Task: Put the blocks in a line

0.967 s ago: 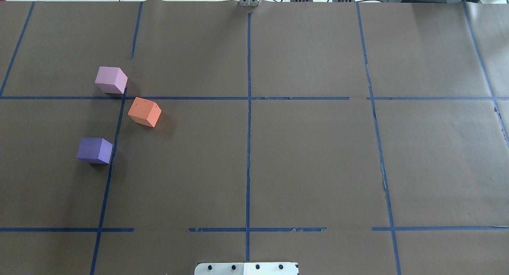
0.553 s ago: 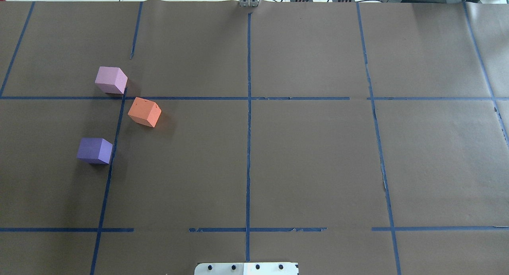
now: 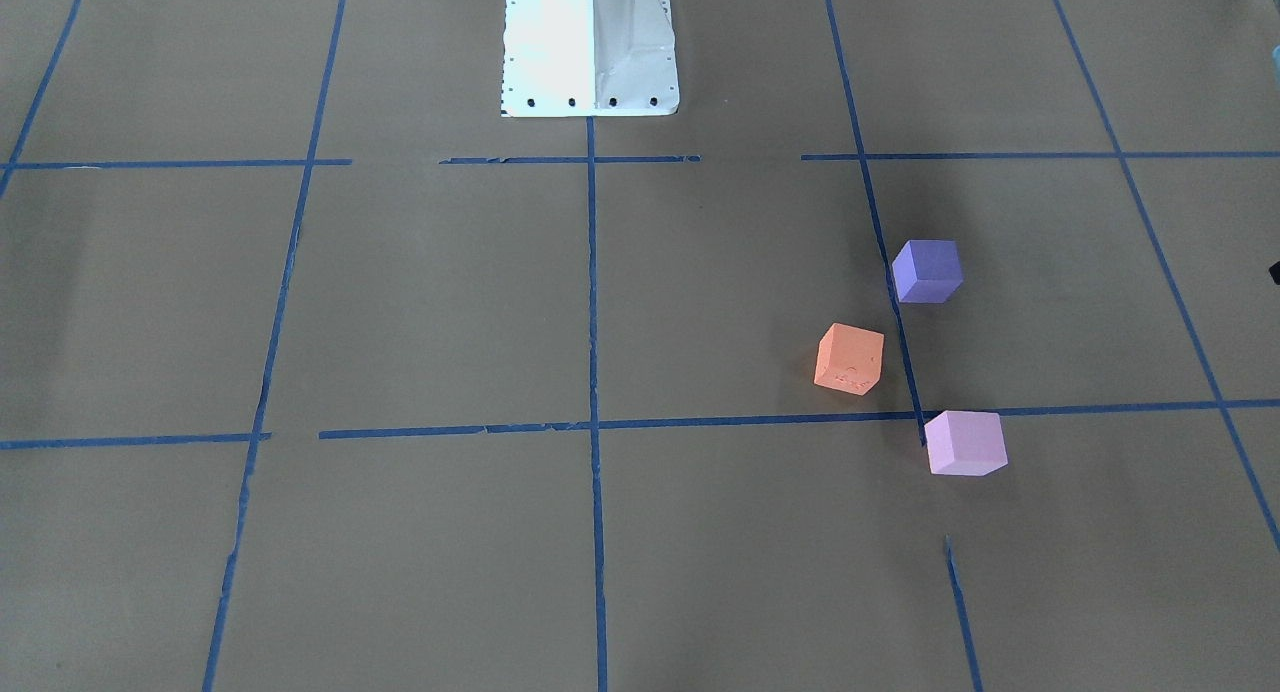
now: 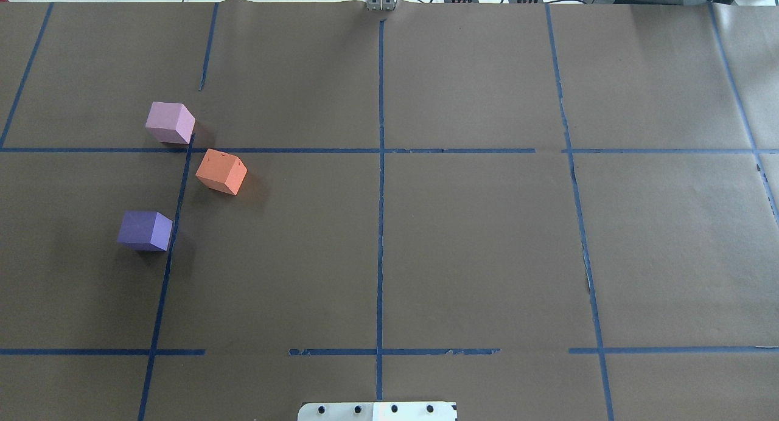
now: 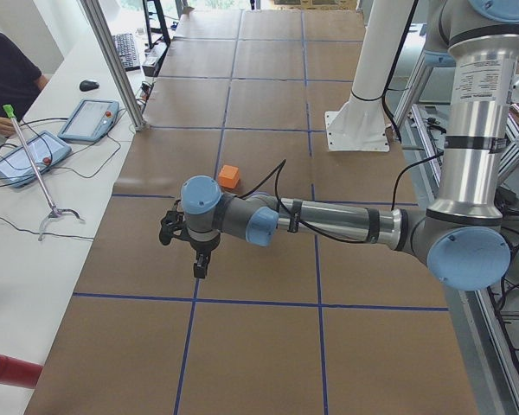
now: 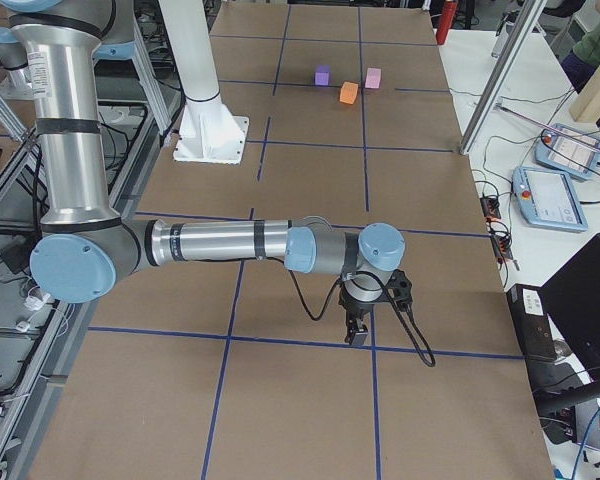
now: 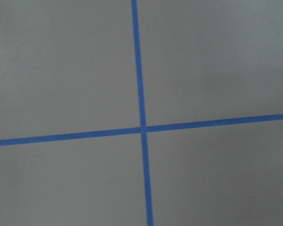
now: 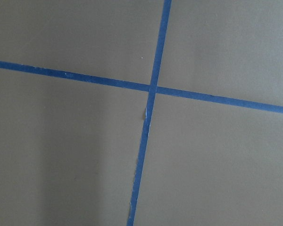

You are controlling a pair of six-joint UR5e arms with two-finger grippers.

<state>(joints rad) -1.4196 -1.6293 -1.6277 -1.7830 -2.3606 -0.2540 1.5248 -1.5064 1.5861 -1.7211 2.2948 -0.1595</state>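
In the overhead view all three blocks sit in the left half of the frame, so the left arm looks the nearer one. In the left side view, the left gripper (image 5: 200,266) hangs over the brown paper-covered table (image 4: 475,250), with the blocks beyond it, up the frame. I cannot tell whether its fingers are apart or together, nor those of the right gripper (image 6: 357,335), which is well apart from the blocks.

Lowest in the overhead frame is the small matte blue-violet foam cube (image 4: 145,230). Above it and to the right is the orange foam cube (image 4: 221,171), turned askew. The pale pink-lilac foam cube (image 4: 170,122) is highest. No two cubes touch. The violet and pink cubes sit just left of one blue tape line (image 4: 176,214); the orange one lies right of it and likely needs shifting left. As cubes, none has a long axis.
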